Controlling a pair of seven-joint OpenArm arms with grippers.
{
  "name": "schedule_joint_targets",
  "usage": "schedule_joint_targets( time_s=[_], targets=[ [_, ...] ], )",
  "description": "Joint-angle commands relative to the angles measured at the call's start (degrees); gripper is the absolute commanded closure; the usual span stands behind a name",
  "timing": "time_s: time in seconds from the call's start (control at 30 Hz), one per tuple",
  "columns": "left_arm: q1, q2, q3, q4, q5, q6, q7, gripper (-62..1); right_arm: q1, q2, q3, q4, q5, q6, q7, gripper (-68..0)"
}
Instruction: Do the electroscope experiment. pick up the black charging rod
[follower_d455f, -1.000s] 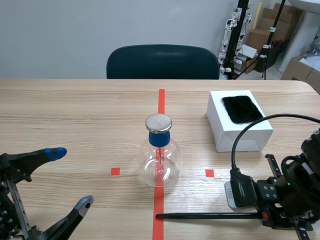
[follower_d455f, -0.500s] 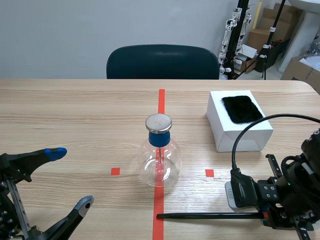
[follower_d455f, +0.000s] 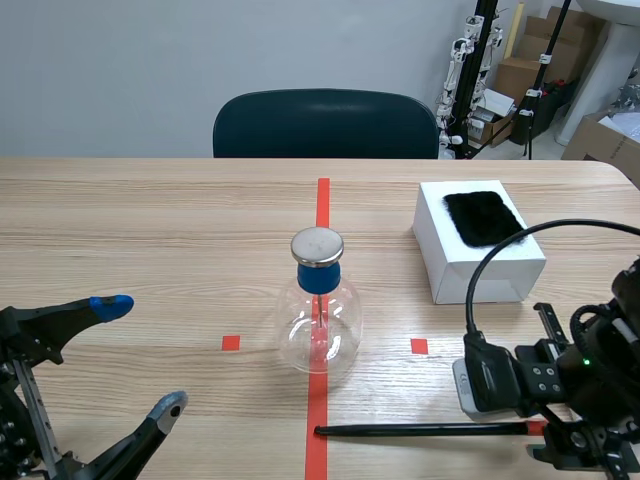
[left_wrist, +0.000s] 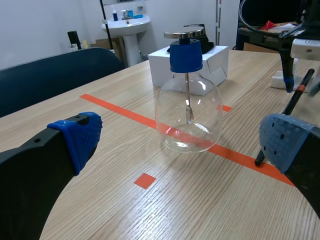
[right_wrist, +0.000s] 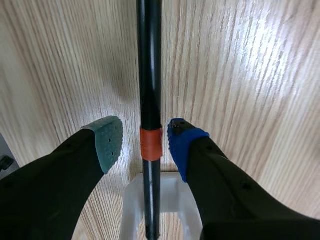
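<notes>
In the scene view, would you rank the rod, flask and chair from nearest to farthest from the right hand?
1. Rod, between the fingers of the right hand.
2. Flask, at the middle of the table.
3. Chair, past its far edge.

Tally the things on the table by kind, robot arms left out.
Glass electroscope flask: 1
Black charging rod: 1
White box: 1
Black fur pad: 1
Clear rod stand: 1
Total: 5

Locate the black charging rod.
Scene view, near right: the rod lies in front of the flask, its orange band between the right end effector's open fingers.
</notes>
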Motion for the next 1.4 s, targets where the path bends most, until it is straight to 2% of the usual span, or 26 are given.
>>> schedule_joint_targets(
  time_s=[0.0, 0.83, 0.9, 1.03, 1.1, 1.2, 1.27, 1.37],
  targets=[
    [-0.15, -0.07, -0.09, 0.33, -0.44, 0.07, -0.83, -62.3, 0.81, 0.74, 0.44, 0.85, 0.31, 0.46, -0.22, -22.0],
    [-0.15, -0.07, -0.09, 0.33, -0.44, 0.07, -0.83, -62.3, 0.83, 0.59, 0.66, 0.66, -0.07, 0.46, 0.55, -22.0],
    [-0.15, -0.07, -0.09, 0.33, -0.44, 0.07, -0.81, -62.3, 0.81, 1.60, 1.51, 0.90, -0.11, 0.46, 3.41, -22.0],
    [-0.15, -0.07, -0.09, 0.33, -0.44, 0.07, -0.81, -62.3, 0.76, 5.66, 4.48, 3.04, 1.84, 0.46, 13.31, -22.1],
    [-0.15, -0.07, -0.09, 0.33, -0.44, 0.07, -0.81, -62.3, 0.63, 7.76, 6.08, 4.26, 3.43, 0.46, 18.58, -26.4],
    [-0.15, -0.07, -0.09, 0.33, -0.44, 0.07, -0.83, -62.3, -0.74, 10.97, 8.50, 5.97, 5.57, 0.46, 27.36, -36.6],
    [-0.15, -0.07, -0.09, 0.33, -0.44, 0.07, -0.79, -62.3, -2.64, 12.85, 9.99, 6.80, 6.12, -2.95, 33.64, -41.6],
    [-0.15, -0.07, -0.09, 0.33, -0.44, 0.07, -0.79, -62.3, -6.43, 14.51, 12.04, 7.17, 6.08, -11.34, 42.71, -49.8]
  ],
)
